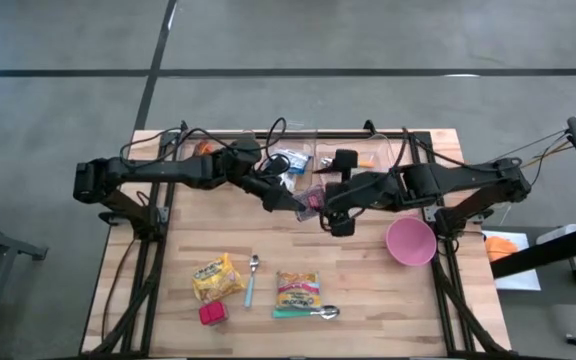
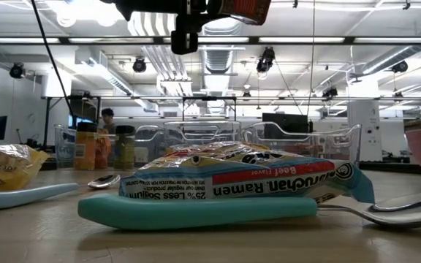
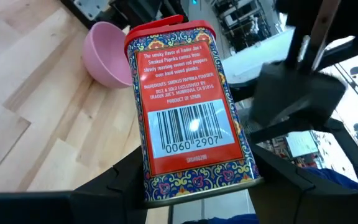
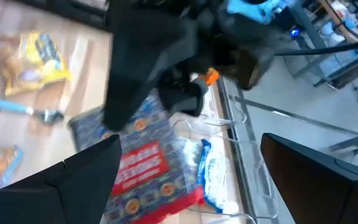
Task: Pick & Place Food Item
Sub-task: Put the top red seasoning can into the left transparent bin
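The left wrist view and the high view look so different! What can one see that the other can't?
Only the left wrist view shows the label on the paprika tin held between the left gripper's fingers: a barcode and small print. Only the high view shows the whole wooden table, two yellow noodle packs, two spoons, a small red item and the right gripper, its fingers open. Both show the pink bowl and the tin.
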Robot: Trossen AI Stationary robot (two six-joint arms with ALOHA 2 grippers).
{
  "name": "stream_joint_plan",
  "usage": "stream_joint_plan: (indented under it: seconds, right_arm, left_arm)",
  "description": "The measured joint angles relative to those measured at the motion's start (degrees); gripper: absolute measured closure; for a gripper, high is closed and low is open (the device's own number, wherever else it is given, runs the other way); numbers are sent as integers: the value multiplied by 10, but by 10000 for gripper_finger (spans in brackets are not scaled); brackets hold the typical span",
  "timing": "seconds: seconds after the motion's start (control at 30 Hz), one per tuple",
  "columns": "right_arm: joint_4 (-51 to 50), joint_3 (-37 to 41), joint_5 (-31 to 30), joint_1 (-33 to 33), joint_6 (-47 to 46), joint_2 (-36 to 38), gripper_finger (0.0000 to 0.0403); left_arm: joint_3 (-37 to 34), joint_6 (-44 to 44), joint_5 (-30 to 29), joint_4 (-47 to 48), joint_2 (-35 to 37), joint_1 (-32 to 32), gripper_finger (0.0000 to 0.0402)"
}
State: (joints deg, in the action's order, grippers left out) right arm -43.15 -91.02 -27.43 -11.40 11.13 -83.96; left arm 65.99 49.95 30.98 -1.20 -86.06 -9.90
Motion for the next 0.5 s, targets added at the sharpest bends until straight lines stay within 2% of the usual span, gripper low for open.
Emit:
stream_joint_plan:
  seconds: [0.2, 0.37, 0.5]
  right_arm:
    - [-2, -32, -16, 0, -97, 5, 23]
    - [24, -29, -55, 1, -189, 36, 23]
    - [68, -4, -59, 6, -260, 77, 23]
  left_arm:
    - [0, -28, -38, -3, 1, -3, 188]
    - [0, -73, -104, -42, 19, -3, 188]
    - [0, -125, -180, -74, 45, -3, 188]
